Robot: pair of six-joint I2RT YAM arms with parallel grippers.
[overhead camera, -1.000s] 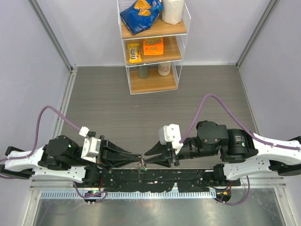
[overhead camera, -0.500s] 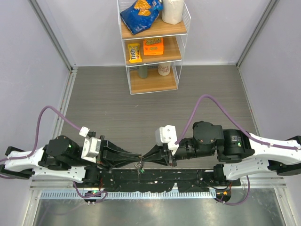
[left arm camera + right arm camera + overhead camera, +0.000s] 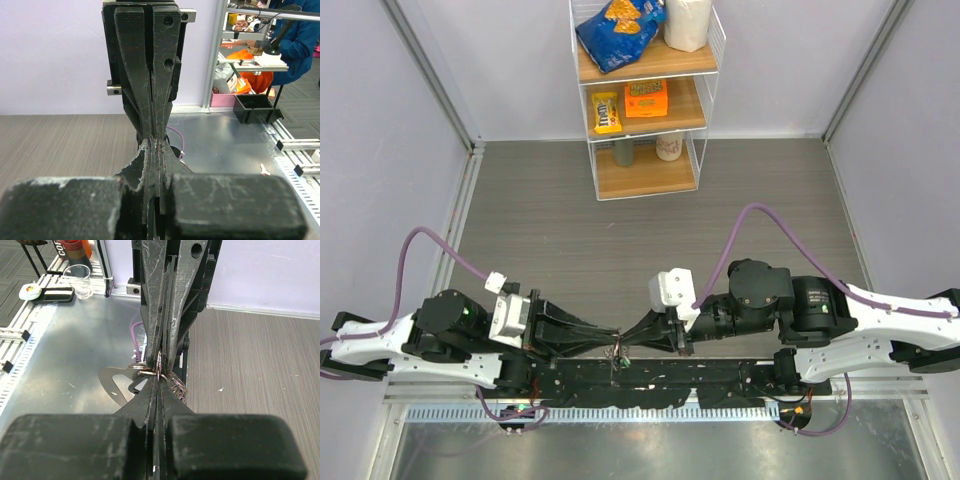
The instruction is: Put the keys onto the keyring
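Observation:
My two grippers meet tip to tip high above the table. The left gripper (image 3: 614, 337) (image 3: 154, 146) is shut on a silver ring (image 3: 159, 367) of the keyring. The keyring's grey oval loop (image 3: 111, 381) and thin chain (image 3: 179, 388) hang below the tips; in the top view it is a small bundle (image 3: 618, 353). The right gripper (image 3: 631, 333) (image 3: 160, 384) is shut, with a thin silver metal edge (image 3: 154, 468) between its pads that looks like a key blade. A dark piece (image 3: 138, 385) by the loop may be a key's head. No other key shows.
A black rail (image 3: 660, 378) with the arm bases runs just below the grippers in the top view, with a metal plate (image 3: 620, 450) nearer still. A white wire shelf (image 3: 645, 100) with snacks and cups stands at the far end of the grey floor. Purple cables (image 3: 430, 245) arc over both arms.
The right gripper has closed at the left gripper's tips. The left arm and the hanging keyring have barely moved.

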